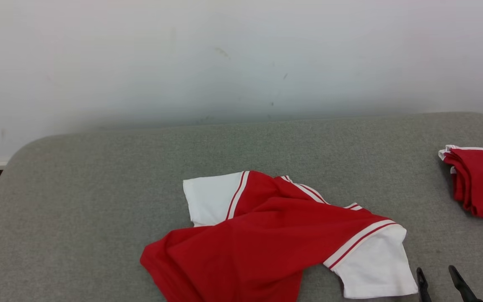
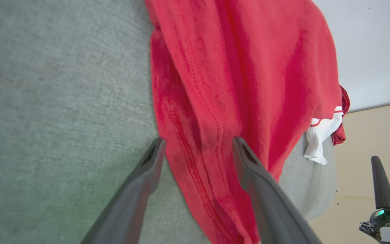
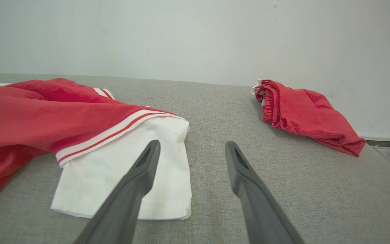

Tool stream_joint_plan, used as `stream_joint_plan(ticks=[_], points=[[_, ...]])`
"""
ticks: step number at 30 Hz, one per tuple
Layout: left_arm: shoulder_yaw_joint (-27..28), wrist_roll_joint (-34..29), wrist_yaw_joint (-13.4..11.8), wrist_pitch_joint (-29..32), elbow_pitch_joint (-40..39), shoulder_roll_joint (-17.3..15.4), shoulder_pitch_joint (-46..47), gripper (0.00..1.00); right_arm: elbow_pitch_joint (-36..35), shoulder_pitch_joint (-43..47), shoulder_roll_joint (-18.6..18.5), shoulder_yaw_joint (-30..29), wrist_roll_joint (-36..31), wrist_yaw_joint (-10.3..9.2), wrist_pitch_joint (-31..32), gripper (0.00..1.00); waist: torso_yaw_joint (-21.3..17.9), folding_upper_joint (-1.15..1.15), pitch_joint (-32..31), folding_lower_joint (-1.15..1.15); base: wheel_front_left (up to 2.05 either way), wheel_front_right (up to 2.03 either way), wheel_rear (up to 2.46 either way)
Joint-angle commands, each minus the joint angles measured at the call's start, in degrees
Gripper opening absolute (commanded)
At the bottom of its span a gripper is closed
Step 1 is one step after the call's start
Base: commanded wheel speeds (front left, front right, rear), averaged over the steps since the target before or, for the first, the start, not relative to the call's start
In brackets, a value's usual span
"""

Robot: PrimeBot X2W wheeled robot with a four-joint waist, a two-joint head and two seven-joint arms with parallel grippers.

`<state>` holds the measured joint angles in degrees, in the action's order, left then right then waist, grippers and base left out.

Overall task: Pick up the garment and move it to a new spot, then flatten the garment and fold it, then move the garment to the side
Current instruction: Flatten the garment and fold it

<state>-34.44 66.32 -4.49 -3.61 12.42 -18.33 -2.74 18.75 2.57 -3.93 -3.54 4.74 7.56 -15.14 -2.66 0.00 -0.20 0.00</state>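
Garment (image 1: 266,243): crumpled on the grey table (image 1: 99,188), long axis left to right. Left gripper (image 2: 198,144) spread wide astride the red hem (image 2: 195,162) (nearer, likely first to pinch); right gripper (image 3: 191,145) wide too, empty, just beside the white sleeve (image 3: 90,179).

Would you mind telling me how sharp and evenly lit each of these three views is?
Head view: soft, even light, hazy wall, faint shadow under the shirt. Left wrist view: tilted sideways, the shirt close up and fairly sharp, left gripper fingers soft. Right wrist view: crispest, table weave clear, right gripper fingers slightly blurred.
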Motion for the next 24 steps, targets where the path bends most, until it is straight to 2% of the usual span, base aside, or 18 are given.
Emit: stream_joint_plan(ticks=[1, 5, 12, 13, 14, 15, 24], points=[[0.06, 1.44, 1.48, 0.21, 1.13, 0.58, 0.7, 1.0, 0.08, -0.16, -0.43, -0.03, -0.04, -0.16, 0.03, 1.0, -0.38, 0.0, 0.29, 0.0, 0.0, 0.0, 0.0], [-0.49, 1.35, 4.18, 0.2, 4.05, 2.06, 2.41, 1.0, 0.01, -0.58, -0.56, -0.03, -0.01, -0.16, 0.03, 1.0, -0.75, 0.0, 0.79, 0.0, 0.0, 0.0, 0.0], [-0.57, 0.85, 6.45, -0.61, 11.66, 4.62, 7.35, 1.0, -0.08, -1.19, -0.78, 0.02, -0.29, -0.16, 0.03, 1.0, -0.96, 0.0, 1.74, 0.0, 0.0, 0.0, 0.0], [-0.44, 0.82, 6.78, -0.95, 12.69, 4.96, 8.2, 0.89, -0.04, -1.27, -0.8, 0.09, -0.34, -0.16, 0.03, 1.0, -1.03, 0.0, 1.83, 0.0, 0.0, 0.0, 0.0], [-0.14, 0.84, 7.08, -1.23, 13.78, 5.32, 9.01, 0.36, 0.0, -1.32, -0.8, 0.14, -0.39, -0.16, 0.03, 1.0, -1.08, 0.0, 1.91, 0.0, 0.0, 0.0, 0.0], [-0.17, 0.69, 7.52, -1.54, 14.61, 5.59, 9.85, 0.0, 0.06, -1.38, -0.82, 0.2, -0.43, -0.16, 0.03, 1.0, -1.14, 0.0, 1.98, 0.0, 0.0, 0.0, 0.0], [0.78, -0.65, 9.25, -3.52, 20.96, 5.83, 17.07, 0.0, 0.22, -1.95, -0.78, 0.46, -0.39, -0.16, 0.03, 1.0, -1.52, 0.0, 2.26, 0.0, 0.0, 0.0, 0.0]])
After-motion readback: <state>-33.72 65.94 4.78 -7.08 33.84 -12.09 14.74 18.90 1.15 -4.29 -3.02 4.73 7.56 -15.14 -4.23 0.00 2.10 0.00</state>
